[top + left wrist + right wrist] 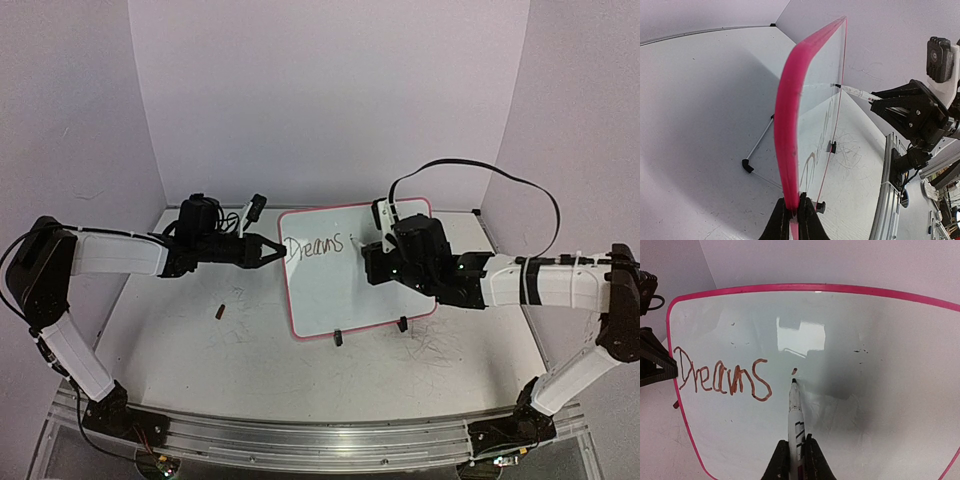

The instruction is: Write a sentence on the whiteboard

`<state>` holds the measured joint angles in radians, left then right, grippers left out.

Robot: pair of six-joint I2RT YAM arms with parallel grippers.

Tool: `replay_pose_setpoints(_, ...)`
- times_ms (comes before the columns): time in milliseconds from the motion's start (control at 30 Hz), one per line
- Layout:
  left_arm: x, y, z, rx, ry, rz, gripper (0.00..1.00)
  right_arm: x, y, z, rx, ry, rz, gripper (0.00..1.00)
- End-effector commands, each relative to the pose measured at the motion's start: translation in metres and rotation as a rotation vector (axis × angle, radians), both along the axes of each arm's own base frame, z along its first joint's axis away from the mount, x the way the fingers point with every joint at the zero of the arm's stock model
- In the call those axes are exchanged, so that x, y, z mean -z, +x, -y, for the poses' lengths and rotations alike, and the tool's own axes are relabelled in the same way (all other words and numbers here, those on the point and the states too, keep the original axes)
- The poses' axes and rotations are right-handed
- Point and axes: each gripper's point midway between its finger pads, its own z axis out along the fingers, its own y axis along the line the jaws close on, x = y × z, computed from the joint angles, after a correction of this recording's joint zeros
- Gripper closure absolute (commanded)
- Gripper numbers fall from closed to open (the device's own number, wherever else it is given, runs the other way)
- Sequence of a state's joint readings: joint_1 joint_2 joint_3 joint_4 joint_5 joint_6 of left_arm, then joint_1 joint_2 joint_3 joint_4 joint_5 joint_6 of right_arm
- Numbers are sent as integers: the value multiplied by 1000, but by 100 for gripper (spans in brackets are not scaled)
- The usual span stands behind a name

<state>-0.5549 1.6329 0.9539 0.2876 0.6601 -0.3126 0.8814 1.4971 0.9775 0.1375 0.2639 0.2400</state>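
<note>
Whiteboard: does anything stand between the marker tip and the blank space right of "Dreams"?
Nothing visible does. The marker in the right fingers has its tip at the whiteboard just right of "Dreams"; beyond lie only tiny specks. The left fingers clamp its left edge.

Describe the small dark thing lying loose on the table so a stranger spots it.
Start at the pink-framed whiteboard standing mid-table. Left of its lower-left corner, nearer than the left tool, a small dark stub lies alone, unlike the black feet clipped to the board.

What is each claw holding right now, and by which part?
The left claw grips the whiteboard by the left edge of its pink frame. The right claw grips a marker by its barrel.
</note>
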Motion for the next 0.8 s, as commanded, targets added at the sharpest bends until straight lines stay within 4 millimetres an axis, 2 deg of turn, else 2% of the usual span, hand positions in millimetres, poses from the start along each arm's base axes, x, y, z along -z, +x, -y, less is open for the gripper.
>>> replay_pose_setpoints(0,-18,-6,7,38,-7,64,100,-8,8,-3,25,28,18,100)
replay_pose_setpoints(367,-18,-6,7,39,-7,64,100,-1,6,5,46,3,-4,100)
replay_pose_setpoints(767,-18,-6,8,42,-7,64,100,14,-5,5,31,7,-47,100)
